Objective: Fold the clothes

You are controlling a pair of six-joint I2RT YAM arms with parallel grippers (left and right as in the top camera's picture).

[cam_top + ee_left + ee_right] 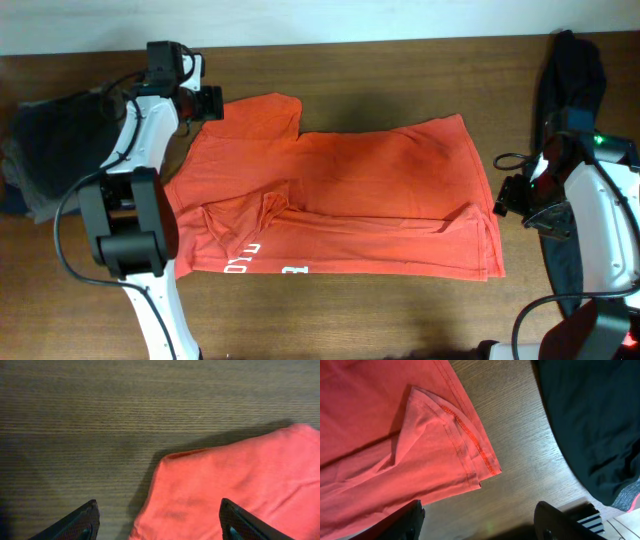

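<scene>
T-shirt lies spread between the left pincer and right pincer, both released, gripping nothing.

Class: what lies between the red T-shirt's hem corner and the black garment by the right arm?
Only bare wooden table between T-shirt and black garment; the right wrist view shows it.

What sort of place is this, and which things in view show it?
Probably a robotics lab workbench, not a home: a white left arm and right arm flank a wooden table, an orange T-shirt lies spread between them, and a black garment lies at the edge.
</scene>
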